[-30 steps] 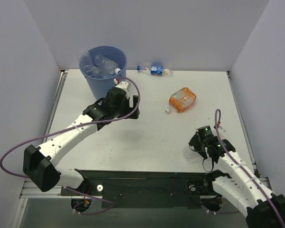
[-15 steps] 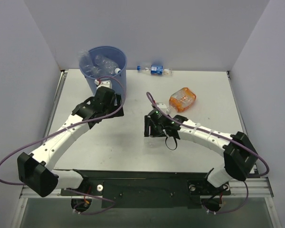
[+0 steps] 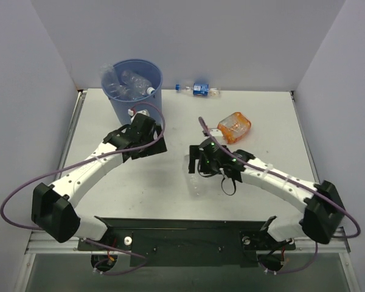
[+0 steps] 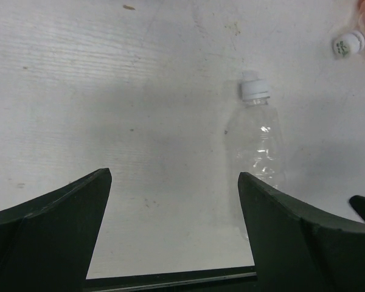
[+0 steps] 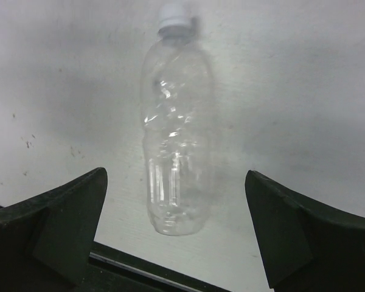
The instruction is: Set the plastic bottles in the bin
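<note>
white tabletop (image 3: 274, 121), clear bottle (image 5: 173, 121) lying flat under the right gripper (image 5: 175, 176)

white-capped, it lies on its side mid-table between the right gripper's spread fingers, apparently untouched. more plastic bottles (image 3: 129, 82) sit in the light-blue bin (image 3: 132, 112) at the far left corner; a blue-labelled bottle (image 3: 199, 89) lies at the back edge. left gripper (image 4: 173, 176), fingers wide and empty, hovers near the bin; an orange bottle (image 3: 233, 127) lies just beyond the right gripper.
</note>
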Robot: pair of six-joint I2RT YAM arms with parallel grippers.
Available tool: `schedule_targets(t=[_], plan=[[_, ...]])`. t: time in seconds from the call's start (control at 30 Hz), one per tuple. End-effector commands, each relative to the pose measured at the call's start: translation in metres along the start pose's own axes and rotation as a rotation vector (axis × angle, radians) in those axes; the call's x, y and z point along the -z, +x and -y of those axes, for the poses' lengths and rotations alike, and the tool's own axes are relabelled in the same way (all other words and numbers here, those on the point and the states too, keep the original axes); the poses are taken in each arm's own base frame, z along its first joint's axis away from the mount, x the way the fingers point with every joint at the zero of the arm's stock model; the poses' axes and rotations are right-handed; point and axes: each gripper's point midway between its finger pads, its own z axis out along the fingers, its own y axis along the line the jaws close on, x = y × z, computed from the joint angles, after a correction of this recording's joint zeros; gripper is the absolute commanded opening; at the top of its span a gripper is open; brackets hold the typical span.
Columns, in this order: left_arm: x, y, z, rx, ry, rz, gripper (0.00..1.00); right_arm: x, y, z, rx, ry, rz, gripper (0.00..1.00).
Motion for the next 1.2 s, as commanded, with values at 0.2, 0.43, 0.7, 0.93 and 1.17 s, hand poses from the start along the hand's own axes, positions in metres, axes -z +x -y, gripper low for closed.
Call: schedule_targets(t=[0.2,0.43,0.7,0.93,1.17], plan=[[-0.029,0.053,0.105,0.045,0.149,-0.113,0.97,0.110,-0.037,0.171,-0.278,0.413,0.397,0.90],[-0.065,0.089,0.128,0.096,0.166,-0.209,0.97,0.118,-0.024,0.189,-0.338,0.435,0.397,0.90],[-0.106,0.127,0.131,0.028,0.077,-0.293,0.95,0.110,-0.025,0.184,-0.341,0.418,0.376,0.90],[-0.078,0.086,0.130,-0.060,0.053,-0.174,0.47,0.112,-0.027,0.184,-0.346,0.418,0.389,0.90],[-0.003,-0.056,0.123,-0.177,0.075,0.125,0.40,0.113,-0.029,0.181,-0.358,0.405,0.392,0.90]])
